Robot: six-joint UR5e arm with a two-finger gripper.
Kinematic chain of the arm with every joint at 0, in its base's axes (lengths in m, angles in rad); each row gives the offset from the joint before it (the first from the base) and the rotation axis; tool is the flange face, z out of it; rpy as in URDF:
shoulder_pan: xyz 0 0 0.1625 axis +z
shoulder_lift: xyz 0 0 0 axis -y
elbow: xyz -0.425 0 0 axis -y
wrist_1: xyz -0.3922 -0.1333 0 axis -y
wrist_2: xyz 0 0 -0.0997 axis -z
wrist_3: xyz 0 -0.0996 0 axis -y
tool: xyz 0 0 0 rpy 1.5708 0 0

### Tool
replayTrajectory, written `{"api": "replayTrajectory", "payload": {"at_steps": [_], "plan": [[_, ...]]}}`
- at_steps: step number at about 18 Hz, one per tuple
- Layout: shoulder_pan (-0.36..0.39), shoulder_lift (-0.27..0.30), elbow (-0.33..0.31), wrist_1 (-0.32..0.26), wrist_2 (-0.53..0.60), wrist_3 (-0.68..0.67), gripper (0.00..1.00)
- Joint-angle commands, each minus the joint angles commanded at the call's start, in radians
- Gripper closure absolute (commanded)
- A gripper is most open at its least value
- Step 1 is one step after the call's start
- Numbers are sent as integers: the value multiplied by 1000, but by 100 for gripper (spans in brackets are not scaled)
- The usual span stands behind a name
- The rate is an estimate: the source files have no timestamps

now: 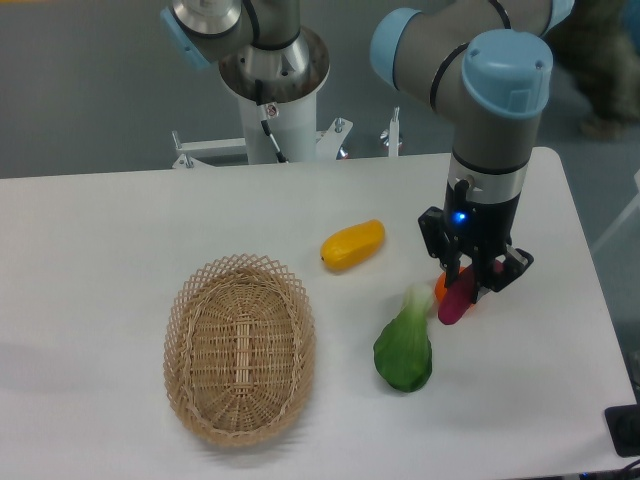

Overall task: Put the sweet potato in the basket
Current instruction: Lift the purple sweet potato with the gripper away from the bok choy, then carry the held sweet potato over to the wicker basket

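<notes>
Though unlabelled, sweet potato [455, 303] between gripper [468, 283] fingers [452, 272].

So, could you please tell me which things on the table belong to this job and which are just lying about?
Belonging to the job:
- sweet potato, between the fingers of the end effector
- basket, nothing in it

Just lying about:
- yellow vegetable
- green leafy vegetable
- orange fruit, mostly hidden behind the end effector

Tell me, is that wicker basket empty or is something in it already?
Empty. The basket shows only its bare woven bottom; the sweet potato is outside it, held in the gripper.
</notes>
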Motion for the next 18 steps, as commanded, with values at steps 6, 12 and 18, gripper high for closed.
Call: {"api": "replayTrajectory", "payload": {"at_steps": [6, 12, 18], "plan": [[-11, 0, -20, 2, 2, -44, 61], [-89, -3, -35, 24, 0, -184, 60], [-204, -5, -139, 149, 44, -363, 60]]}}
